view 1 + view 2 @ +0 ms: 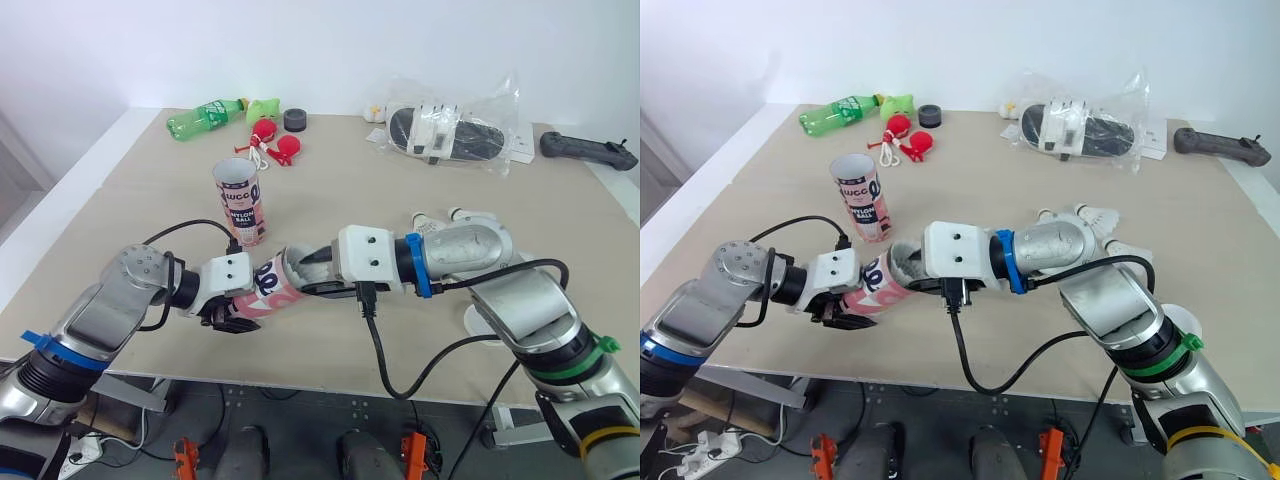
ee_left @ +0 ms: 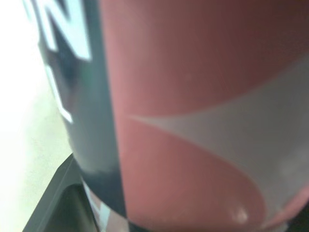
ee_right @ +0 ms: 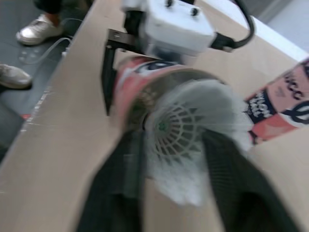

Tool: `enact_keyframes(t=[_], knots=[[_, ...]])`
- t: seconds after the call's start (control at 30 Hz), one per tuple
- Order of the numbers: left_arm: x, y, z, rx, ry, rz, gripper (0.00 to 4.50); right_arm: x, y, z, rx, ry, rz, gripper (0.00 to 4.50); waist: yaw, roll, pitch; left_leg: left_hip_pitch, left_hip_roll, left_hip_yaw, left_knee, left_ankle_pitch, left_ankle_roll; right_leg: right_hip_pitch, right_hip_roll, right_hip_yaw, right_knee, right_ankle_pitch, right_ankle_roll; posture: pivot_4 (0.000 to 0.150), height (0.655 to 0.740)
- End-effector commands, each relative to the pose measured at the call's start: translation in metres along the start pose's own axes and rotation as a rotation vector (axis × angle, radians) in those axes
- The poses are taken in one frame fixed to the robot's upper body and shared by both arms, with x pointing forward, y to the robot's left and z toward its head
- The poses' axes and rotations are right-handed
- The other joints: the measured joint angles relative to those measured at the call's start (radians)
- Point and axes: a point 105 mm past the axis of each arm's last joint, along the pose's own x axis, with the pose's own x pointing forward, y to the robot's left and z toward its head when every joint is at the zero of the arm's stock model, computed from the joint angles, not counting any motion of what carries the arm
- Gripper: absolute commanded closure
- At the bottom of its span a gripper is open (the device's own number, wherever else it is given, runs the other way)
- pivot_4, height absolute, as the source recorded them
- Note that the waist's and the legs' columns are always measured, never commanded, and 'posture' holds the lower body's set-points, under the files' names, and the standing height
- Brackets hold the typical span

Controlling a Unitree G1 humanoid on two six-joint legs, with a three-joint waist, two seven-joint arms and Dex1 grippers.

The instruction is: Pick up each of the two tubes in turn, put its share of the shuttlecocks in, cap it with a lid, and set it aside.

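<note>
A pink tube [image 1: 272, 285] lies tilted near the table's front edge, with my left gripper [image 1: 228, 315] shut around its lower end; its pink and dark wall [image 2: 193, 96] is pressed close in the left wrist view. My right gripper [image 1: 310, 262] is at the tube's open mouth [image 3: 140, 82], opening to let go of a white shuttlecock [image 3: 183, 140] whose cork end points into the tube. A second tube [image 1: 239, 203] stands upright just behind, open at the top. Loose shuttlecocks [image 1: 1090, 215] lie on the table behind my right forearm.
A white disc [image 1: 1180, 322] lies by my right elbow. Along the back are a green bottle [image 1: 205, 115], red toys [image 1: 275, 140], a black roll [image 1: 295, 119], a plastic bag with items [image 1: 450, 130] and a black handle [image 1: 590, 150]. The front edge is close.
</note>
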Motion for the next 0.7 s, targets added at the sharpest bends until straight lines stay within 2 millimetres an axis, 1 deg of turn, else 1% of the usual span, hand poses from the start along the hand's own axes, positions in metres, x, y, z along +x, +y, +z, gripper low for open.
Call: enact_keyframes(t=[0.03, 0.07, 0.1, 0.17, 0.2, 0.23, 0.3, 0.4, 0.47, 0.53, 0.6, 0.63, 0.7], knots=[[0.017, -0.013, -0.014, -0.056, 0.036, -0.077, 1.48, -0.006, -0.001, 0.014, -0.017, -0.041, -0.012, 0.75, 0.000, 0.000, 0.000, 0.000, 0.000, 0.000, 0.000, 0.000, 0.000, 0.000, 0.000, 0.000, 0.000, 0.000, 0.000, 0.150, 0.7400], [0.017, -0.013, -0.014, -0.056, 0.035, -0.078, 1.48, -0.009, -0.001, 0.016, -0.003, -0.049, -0.022, 0.46, 0.000, 0.000, 0.000, 0.000, 0.000, 0.000, 0.000, 0.000, 0.000, 0.000, 0.000, 0.000, 0.000, 0.000, 0.000, 0.150, 0.7400], [0.017, -0.013, -0.013, -0.056, 0.035, -0.080, 1.48, -0.012, -0.002, 0.017, 0.011, -0.060, -0.032, 0.04, 0.000, 0.000, 0.000, 0.000, 0.000, 0.000, 0.000, 0.000, 0.000, 0.000, 0.000, 0.000, 0.000, 0.000, 0.000, 0.150, 0.7400], [0.018, -0.013, -0.014, -0.057, 0.034, -0.083, 1.48, -0.022, -0.005, 0.028, 0.100, -0.162, -0.077, 0.04, 0.002, -0.001, 0.000, 0.000, 0.000, 0.000, 0.000, 0.000, 0.000, 0.000, 0.000, 0.000, 0.000, 0.000, 0.000, 0.150, 0.7400], [0.018, -0.013, -0.014, -0.058, 0.033, -0.084, 1.48, -0.029, -0.007, 0.031, 0.151, -0.201, -0.108, 0.04, 0.002, 0.000, 0.000, 0.000, 0.000, -0.001, 0.000, 0.000, 0.000, 0.001, 0.000, -0.001, 0.000, -0.001, 0.000, 0.150, 0.7400], [0.018, -0.013, -0.014, -0.060, 0.033, -0.083, 1.48, -0.038, -0.009, 0.029, 0.205, -0.219, -0.157, 0.04, 0.002, 0.000, 0.000, -0.001, 0.000, -0.001, -0.001, 0.000, 0.000, 0.002, 0.000, -0.001, 0.000, -0.001, 0.000, 0.150, 0.7400], [0.018, -0.014, -0.015, -0.065, 0.032, -0.085, 1.48, -0.057, -0.009, 0.013, 0.328, -0.215, -0.269, 0.04, 0.009, -0.002, -0.001, -0.001, 0.000, -0.002, -0.001, 0.000, 0.000, 0.004, 0.000, -0.002, 0.000, -0.001, 0.000, 0.150, 0.7400], [0.018, -0.014, -0.016, -0.068, 0.031, -0.086, 1.48, -0.072, -0.006, 0.000, 0.429, -0.213, -0.363, 0.04, 0.012, -0.003, -0.002, -0.001, 0.001, 0.000, 0.000, 0.000, 0.000, 0.004, -0.002, -0.004, -0.001, -0.003, 0.001, 0.150, 0.7400], [0.019, -0.015, -0.017, -0.070, 0.032, -0.088, 1.48, -0.082, -0.004, -0.013, 0.488, -0.190, -0.432, 0.04, 0.012, -0.003, -0.002, -0.001, 0.001, 0.003, 0.000, 0.000, 0.000, 0.006, -0.004, -0.004, 0.000, -0.002, 0.000, 0.150, 0.7400], [0.020, -0.015, -0.018, -0.071, 0.030, -0.091, 1.48, -0.104, -0.003, -0.051, 0.565, -0.071, -0.613, 0.04, 0.014, -0.003, -0.003, -0.001, 0.001, 0.001, 0.000, 0.000, 0.000, 0.006, -0.003, -0.006, -0.001, -0.002, 0.000, 0.150, 0.7400], [0.021, -0.015, -0.018, -0.070, 0.028, -0.094, 1.48, -0.121, 0.003, -0.082, 0.595, 0.065, -0.748, 0.04, 0.014, -0.004, -0.003, 0.000, 0.001, 0.000, 0.000, 0.000, 0.000, 0.005, -0.004, -0.008, -0.002, -0.004, 0.000, 0.150, 0.7400], [0.022, -0.015, -0.018, -0.069, 0.027, -0.095, 1.48, -0.125, 0.006, -0.090, 0.596, 0.100, -0.773, 0.04, 0.014, -0.003, -0.004, 0.000, 0.001, 0.001, 0.000, 0.000, 0.000, 0.005, -0.005, -0.008, -0.003, -0.004, 0.000, 0.150, 0.7400], [0.023, -0.016, -0.018, -0.067, 0.025, -0.100, 1.48, -0.136, 0.010, -0.108, 0.616, 0.163, -0.890, 0.04, 0.013, -0.001, -0.005, -0.001, 0.000, 0.004, -0.001, 0.000, 0.000, 0.009, -0.007, -0.007, -0.003, -0.004, 0.000, 0.150, 0.7400]])
